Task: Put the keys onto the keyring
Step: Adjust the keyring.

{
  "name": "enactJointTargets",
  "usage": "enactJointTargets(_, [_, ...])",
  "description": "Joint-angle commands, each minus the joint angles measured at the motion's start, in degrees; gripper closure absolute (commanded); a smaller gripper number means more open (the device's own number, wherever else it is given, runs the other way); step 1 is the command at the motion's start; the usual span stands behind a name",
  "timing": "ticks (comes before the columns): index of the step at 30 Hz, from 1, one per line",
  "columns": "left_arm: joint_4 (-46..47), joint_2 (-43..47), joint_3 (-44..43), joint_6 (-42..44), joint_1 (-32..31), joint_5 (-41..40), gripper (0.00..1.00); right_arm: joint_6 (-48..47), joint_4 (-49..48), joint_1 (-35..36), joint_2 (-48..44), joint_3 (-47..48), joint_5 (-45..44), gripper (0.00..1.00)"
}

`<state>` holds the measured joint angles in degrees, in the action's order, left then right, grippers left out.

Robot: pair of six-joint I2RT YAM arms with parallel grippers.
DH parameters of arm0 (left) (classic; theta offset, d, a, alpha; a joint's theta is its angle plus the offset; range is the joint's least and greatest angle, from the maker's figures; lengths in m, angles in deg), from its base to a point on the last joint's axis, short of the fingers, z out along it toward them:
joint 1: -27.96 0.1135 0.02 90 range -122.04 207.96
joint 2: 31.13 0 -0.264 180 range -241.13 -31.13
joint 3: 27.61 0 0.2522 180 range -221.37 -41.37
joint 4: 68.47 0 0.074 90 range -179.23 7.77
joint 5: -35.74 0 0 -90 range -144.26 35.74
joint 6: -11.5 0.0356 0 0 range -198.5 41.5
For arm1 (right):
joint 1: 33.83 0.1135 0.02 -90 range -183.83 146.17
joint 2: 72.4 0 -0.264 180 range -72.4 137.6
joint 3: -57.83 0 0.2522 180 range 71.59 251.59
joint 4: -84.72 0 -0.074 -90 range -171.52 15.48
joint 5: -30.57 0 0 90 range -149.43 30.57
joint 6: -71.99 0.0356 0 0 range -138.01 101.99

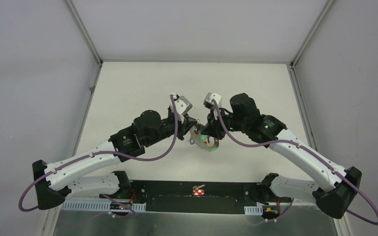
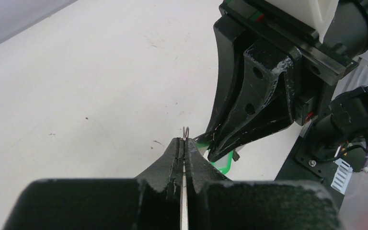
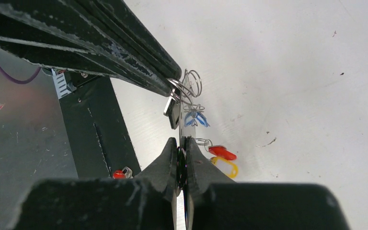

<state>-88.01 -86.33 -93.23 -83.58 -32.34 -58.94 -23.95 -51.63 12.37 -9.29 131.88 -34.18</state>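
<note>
The two grippers meet above the middle of the table. My left gripper [image 2: 185, 140] [image 1: 192, 126] is shut on the thin wire of the keyring [image 2: 186, 130], whose grey coils [image 3: 192, 82] stick out past its fingertips [image 3: 159, 82]. My right gripper [image 3: 182, 142] [image 1: 208, 131] is shut on a grey loop [image 2: 224, 164]. The grey loop with the green piece [image 1: 204, 140] hangs between both tips. A red-headed key [image 1: 198, 190] [image 3: 119, 173] lies on the black base bar.
Blue [image 3: 195, 119], red [image 3: 222, 152] and yellow [image 3: 226, 167] tags dangle from small rings beside the grey loop. The black bar [image 1: 177, 196] between the arm bases runs along the near edge. Grey walls enclose the white table [image 1: 142, 88].
</note>
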Motion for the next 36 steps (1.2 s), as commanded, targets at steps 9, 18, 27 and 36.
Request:
enactJointTargets(9, [-6.5,-5.0,-10.2,8.1,-4.1,-5.4,1.00,0.6,0.2,1.6,-0.3,5.0,-2.1,1.00])
enactJointTargets(18, [-10.8,-6.5,-13.6,12.2,-5.5,-6.1,1.00,0.5,1.1,1.9,0.2,6.0,-2.5,1.00])
enactJointTargets(27, [-14.7,-9.0,-17.4,14.1,-7.3,-9.3,1.00,0.6,1.3,2.2,0.8,6.9,-2.1,1.00])
enactJointTargets(36, [-17.3,-10.5,-19.8,15.9,-9.0,-12.1,1.00,1.0,1.4,2.3,0.8,6.9,-2.6,1.00])
